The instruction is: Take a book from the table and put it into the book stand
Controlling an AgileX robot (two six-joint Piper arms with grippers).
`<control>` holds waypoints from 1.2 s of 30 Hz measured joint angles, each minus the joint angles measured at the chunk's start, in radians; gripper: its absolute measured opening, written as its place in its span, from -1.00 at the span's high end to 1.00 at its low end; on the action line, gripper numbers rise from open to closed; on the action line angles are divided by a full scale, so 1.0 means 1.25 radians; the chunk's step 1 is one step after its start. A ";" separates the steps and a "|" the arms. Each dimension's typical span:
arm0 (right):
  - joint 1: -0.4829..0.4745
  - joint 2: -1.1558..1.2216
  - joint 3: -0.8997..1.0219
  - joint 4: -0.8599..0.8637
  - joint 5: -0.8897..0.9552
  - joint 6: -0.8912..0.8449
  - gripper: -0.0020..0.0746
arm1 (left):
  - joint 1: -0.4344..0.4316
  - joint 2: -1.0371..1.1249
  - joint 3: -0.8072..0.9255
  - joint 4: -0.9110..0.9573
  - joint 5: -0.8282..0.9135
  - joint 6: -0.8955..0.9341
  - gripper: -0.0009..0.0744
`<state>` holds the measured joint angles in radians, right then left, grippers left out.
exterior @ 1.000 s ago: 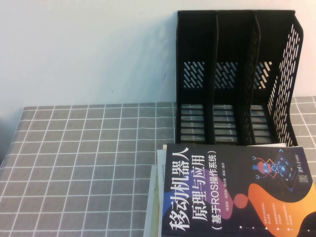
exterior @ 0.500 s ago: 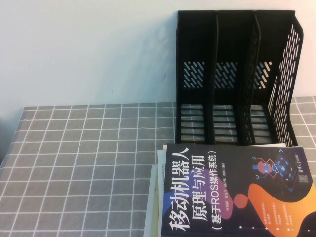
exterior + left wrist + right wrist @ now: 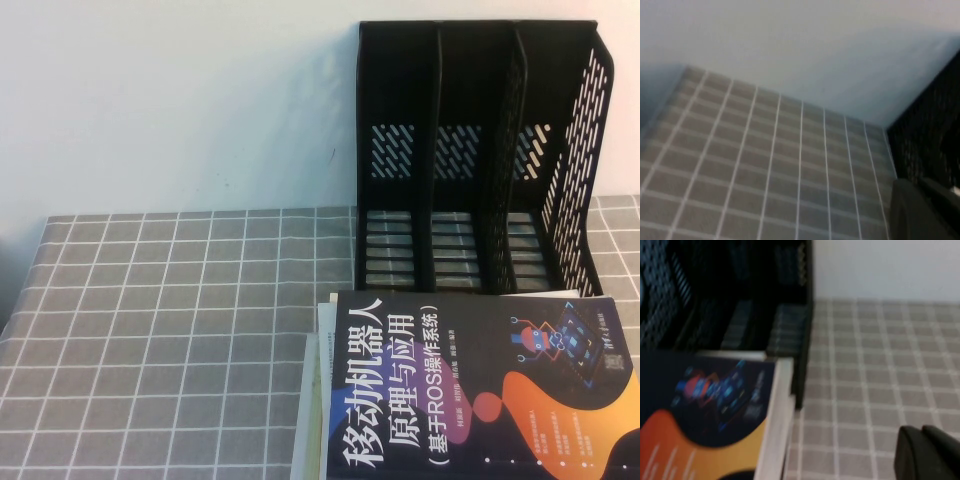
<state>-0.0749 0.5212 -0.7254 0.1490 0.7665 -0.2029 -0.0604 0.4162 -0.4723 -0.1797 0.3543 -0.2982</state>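
Book [image 3: 480, 390] titled "移动机器人原理与应用"

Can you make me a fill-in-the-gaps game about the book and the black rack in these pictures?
1. The black book stand has ____ upright compartments.
2. The navy book lies on top of a ____ of books on the table.
3. Every compartment of the stand is ____.
4. The left gripper is ____; the right gripper is high above the table, grip unclear.

Missing words: three; pile; empty; shut
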 joint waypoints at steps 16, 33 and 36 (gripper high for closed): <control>0.000 0.416 -0.002 0.291 0.060 -0.353 0.95 | 0.001 0.278 -0.045 -0.784 0.350 0.601 0.98; 0.000 0.521 0.077 0.540 -0.016 -0.563 0.95 | 0.001 0.315 -0.045 -0.903 0.313 0.662 0.98; 0.000 0.521 0.077 0.548 -0.018 -0.563 0.95 | 0.001 0.315 -0.045 -0.914 0.310 0.666 0.98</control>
<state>-0.0749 1.1728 -0.6286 0.8335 0.7435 -0.9064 -0.0598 0.8100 -0.5282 -1.3218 0.7420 0.5346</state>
